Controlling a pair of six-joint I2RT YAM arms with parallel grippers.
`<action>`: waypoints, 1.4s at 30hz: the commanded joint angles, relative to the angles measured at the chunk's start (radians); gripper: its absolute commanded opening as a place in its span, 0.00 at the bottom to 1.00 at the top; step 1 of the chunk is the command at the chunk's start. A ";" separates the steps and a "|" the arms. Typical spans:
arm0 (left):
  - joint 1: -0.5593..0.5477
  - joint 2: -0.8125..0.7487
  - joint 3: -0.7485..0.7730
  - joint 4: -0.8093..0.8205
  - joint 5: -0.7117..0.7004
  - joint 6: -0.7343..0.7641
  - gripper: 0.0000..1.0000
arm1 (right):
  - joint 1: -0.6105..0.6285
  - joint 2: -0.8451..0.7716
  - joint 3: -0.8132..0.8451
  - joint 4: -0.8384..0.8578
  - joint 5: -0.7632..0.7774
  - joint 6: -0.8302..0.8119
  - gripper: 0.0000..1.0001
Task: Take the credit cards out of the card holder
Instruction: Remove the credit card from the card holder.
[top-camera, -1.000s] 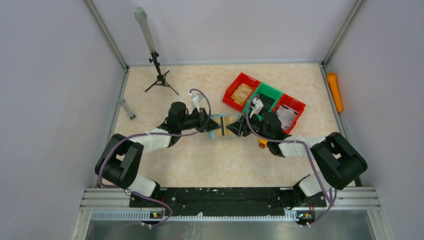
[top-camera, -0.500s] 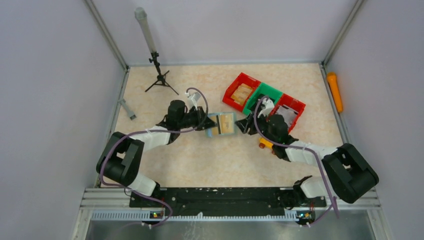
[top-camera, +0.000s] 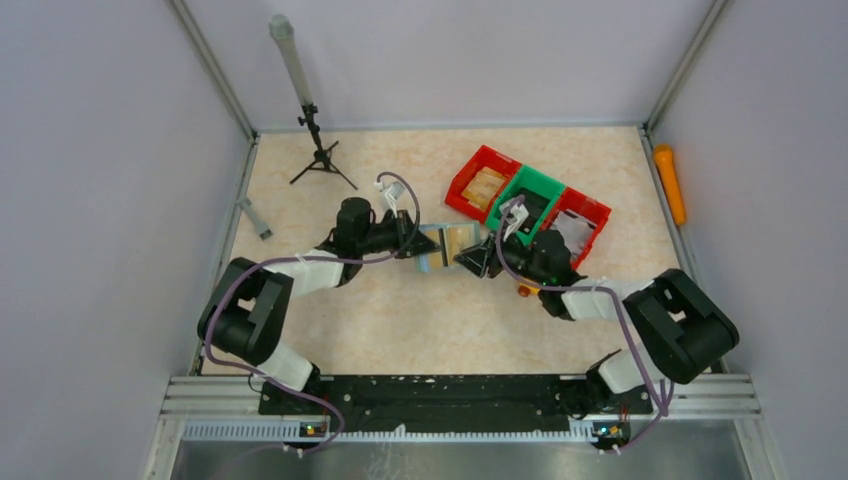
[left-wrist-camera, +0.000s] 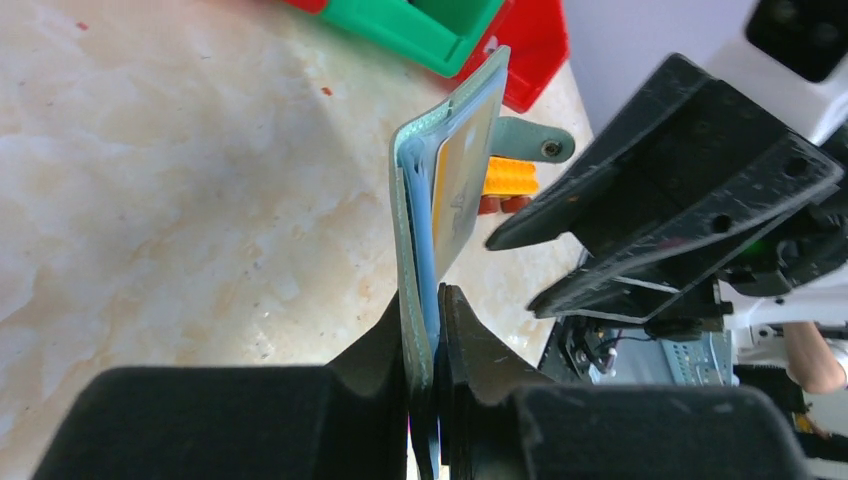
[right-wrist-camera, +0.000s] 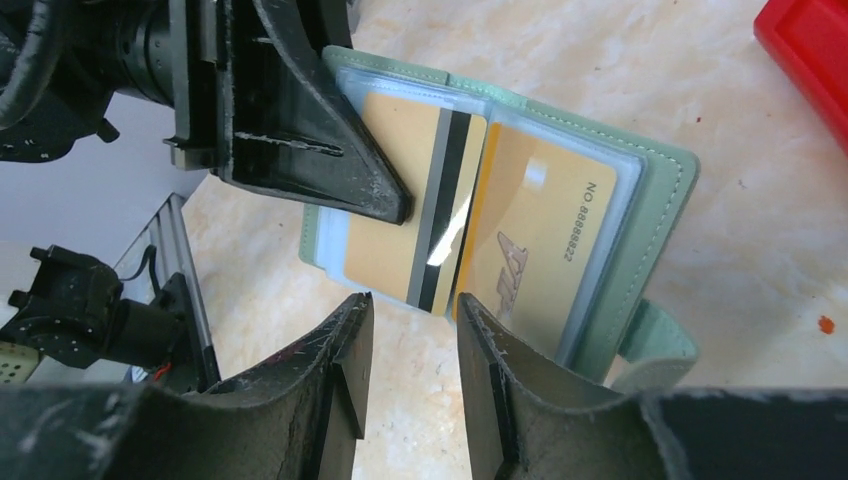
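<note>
The grey-green card holder (top-camera: 432, 250) is held up off the table, open between the two arms. My left gripper (left-wrist-camera: 425, 310) is shut on its left flap and clear sleeves. In the right wrist view the open holder (right-wrist-camera: 655, 200) shows two tan credit cards in clear pockets. One card (right-wrist-camera: 400, 215) has a black stripe, the other (right-wrist-camera: 545, 245) a printed number. My right gripper (right-wrist-camera: 415, 305) is open just short of the cards' near edges, touching nothing. The holder's tab (left-wrist-camera: 530, 140) sticks out on the far side.
Red and green bins (top-camera: 528, 200) stand just behind the right gripper (top-camera: 470, 258). A yellow toy car (top-camera: 525, 290) lies under the right forearm. A tripod (top-camera: 318, 150) stands at the back left, a small grey tool (top-camera: 255, 218) by the left wall, and an orange object (top-camera: 668, 183) along the right wall.
The right gripper drew back to the right with wider jaws, then came back to the holder's edge with narrower jaws. The left gripper kept its hold and barely moved.
</note>
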 joint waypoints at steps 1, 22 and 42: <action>0.003 -0.018 -0.033 0.215 0.101 -0.067 0.03 | 0.007 0.032 0.069 0.022 -0.047 0.008 0.37; 0.001 -0.014 -0.112 0.657 0.242 -0.279 0.04 | -0.037 0.110 0.053 0.256 -0.224 0.184 0.43; 0.002 -0.047 -0.121 0.602 0.216 -0.229 0.30 | -0.095 0.081 -0.034 0.447 -0.209 0.272 0.00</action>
